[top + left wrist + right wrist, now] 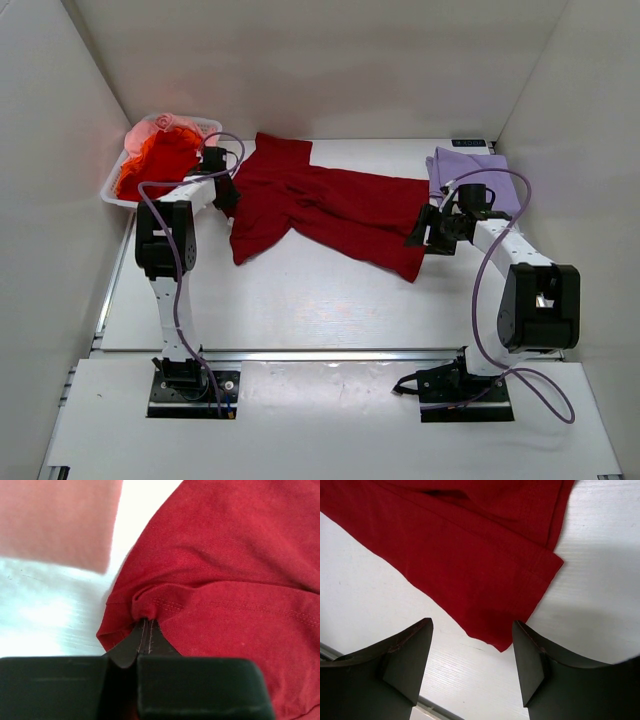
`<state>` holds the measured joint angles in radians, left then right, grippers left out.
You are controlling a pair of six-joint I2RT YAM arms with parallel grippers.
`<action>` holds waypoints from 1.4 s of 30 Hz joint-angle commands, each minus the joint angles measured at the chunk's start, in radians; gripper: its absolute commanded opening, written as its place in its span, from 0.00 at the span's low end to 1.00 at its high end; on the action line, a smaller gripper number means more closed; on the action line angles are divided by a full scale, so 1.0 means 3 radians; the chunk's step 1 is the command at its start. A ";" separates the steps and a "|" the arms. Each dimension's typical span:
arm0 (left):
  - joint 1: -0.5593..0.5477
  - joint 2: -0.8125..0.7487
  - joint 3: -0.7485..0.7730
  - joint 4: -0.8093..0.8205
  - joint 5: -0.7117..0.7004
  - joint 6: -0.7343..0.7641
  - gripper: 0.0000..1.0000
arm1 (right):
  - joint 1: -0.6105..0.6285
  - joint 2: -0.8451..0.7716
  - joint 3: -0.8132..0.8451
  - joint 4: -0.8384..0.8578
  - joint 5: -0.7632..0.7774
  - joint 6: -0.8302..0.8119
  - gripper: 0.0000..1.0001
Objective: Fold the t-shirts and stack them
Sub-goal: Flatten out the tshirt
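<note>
The dark red shirt [330, 205] lies spread but rumpled across the middle of the bench [300, 300], toward the far side, running from left to right. It is not folded, and creases and a turned-over flap show along its left edge. The left hand [145, 632] is clenched on a pinch of that left edge, with the cloth bunched between its fingers. The right hand [472, 625] is released, its fingers spread to either side of the shirt's near right corner; whether they touch the cloth I cannot tell. I judge this shirt to be at an early stage: it looks set to be drawn flat, and every fold is left to do. In the far right corner the lavender shirt [480, 172] lies as a compact flat rectangle. It looks folded and would be the start of the stack, though the right arm and its cable cover part of it. At the far left the white basket [120, 200] holds the orange-red shirt [158, 160] and, behind it, the pink shirt [165, 122], both crumpled and not yet taken out. Closest to being in the way are the basket, just beside the left hand, and the lavender shirt, close behind the right hand.
</note>
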<state>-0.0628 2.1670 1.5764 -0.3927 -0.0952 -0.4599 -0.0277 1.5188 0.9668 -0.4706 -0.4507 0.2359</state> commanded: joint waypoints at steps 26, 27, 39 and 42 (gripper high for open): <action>-0.0011 -0.1517 -0.0448 0.0041 0.0716 -0.0175 0.00 | 0.0041 0.0920 0.0612 -0.0150 0.0761 0.0057 0.01; -0.0011 -0.1532 -0.0484 0.0046 0.0716 -0.0155 0.00 | 0.0041 0.0905 0.0622 -0.0150 0.0771 0.0077 0.00; -0.0057 -0.1721 -0.0760 0.0102 0.0772 -0.0211 0.00 | 0.0061 0.0843 0.0449 -0.0067 0.1210 0.0144 0.37; -0.0067 -0.1742 -0.0827 0.0133 0.0808 -0.0226 0.00 | 0.0072 0.0914 0.0474 -0.0012 0.1115 0.0098 0.38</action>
<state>-0.0765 1.7180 1.3460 -0.3809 0.1219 -0.5209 -0.0132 1.7912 1.1156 -0.5056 -0.1524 0.2668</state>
